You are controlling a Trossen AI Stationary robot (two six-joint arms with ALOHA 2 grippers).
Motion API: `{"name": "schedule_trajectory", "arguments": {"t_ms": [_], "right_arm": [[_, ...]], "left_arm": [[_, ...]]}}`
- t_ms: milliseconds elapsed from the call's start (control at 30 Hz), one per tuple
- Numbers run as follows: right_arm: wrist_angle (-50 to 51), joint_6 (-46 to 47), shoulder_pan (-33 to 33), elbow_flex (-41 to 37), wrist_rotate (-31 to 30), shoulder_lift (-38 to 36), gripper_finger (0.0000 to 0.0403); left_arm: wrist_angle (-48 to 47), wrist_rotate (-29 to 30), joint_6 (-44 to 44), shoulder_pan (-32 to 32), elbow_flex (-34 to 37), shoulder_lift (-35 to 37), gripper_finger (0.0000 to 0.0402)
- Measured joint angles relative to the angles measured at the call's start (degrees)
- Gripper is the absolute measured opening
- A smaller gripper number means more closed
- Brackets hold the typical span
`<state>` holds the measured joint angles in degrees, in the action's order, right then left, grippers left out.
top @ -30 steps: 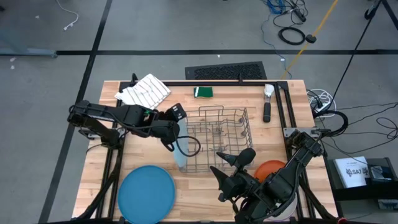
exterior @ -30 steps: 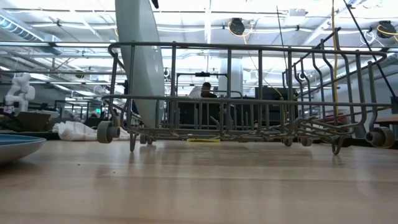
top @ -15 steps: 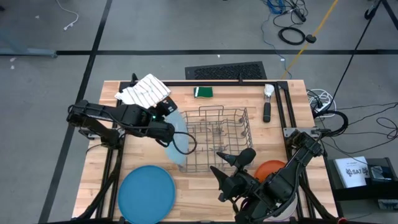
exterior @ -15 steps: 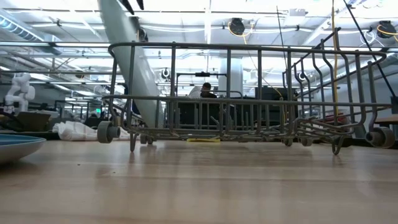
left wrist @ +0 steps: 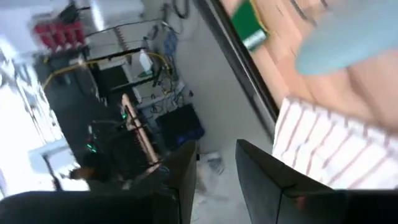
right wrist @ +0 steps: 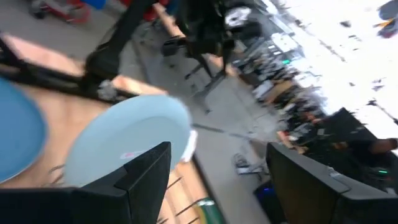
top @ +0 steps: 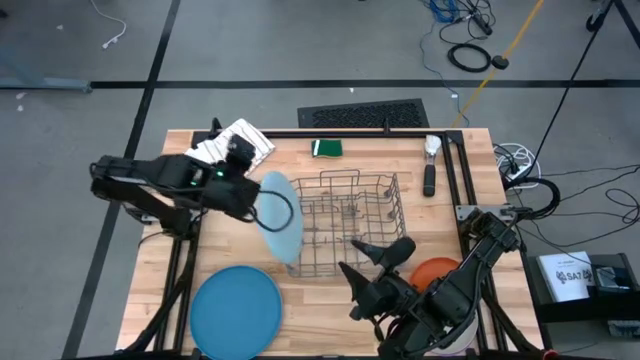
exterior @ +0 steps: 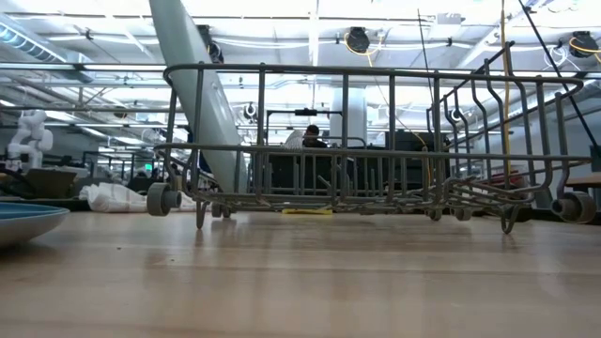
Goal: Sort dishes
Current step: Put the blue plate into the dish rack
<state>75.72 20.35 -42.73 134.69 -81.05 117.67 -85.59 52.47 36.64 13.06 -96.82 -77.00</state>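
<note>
Left hand (top: 243, 160) released, fingers apart, clear of light blue plate (top: 281, 215) leaning tilted at dish rack (top: 350, 222) left end. Risk: plate slides out onto bench. Right hand (top: 372, 263) open, waiting.

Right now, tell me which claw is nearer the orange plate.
Right. The right claw hovers just beside the orange plate, near the dish rack; the left claw sits across the rack by the striped cloth.
</note>
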Motion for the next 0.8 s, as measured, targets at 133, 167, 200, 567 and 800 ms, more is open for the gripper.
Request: {"name": "schedule_trajectory", "arguments": {"t_ms": [133, 167, 200, 567, 800], "right_arm": [[0.02, 1.45, 1.25, 0.0, -4.19, 0.0, 0.0255], [-0.02, 1.66, 1.78, 0.0, -4.8, 0.0, 0.0253], [-0.1, 1.69, 2.41, 0.0, -4.93, 0.0, 0.0249], [-0.85, 2.1, 8.7, 0.0, -5.48, -0.04, 0.0037], [-0.82, 1.5, 9.88, -0.02, -7.68, -2.92, 0.0002]], "left_arm": [[8.82, -7.65, -4.23, 0.2, 0.0, 4.85, 0.0114], [11.34, -10.32, -5.3, 0.21, 0.0, 6.01, 0.0114], [13.58, -12.87, -6.43, 0.22, 0.0, 7.19, 0.0114], [3.02, -38.48, -25.59, 0.31, 1.75, 10.38, 0.0073], [1.44, -49.54, -39.64, 5.01, 13.98, 8.79, 0.0033]]}}
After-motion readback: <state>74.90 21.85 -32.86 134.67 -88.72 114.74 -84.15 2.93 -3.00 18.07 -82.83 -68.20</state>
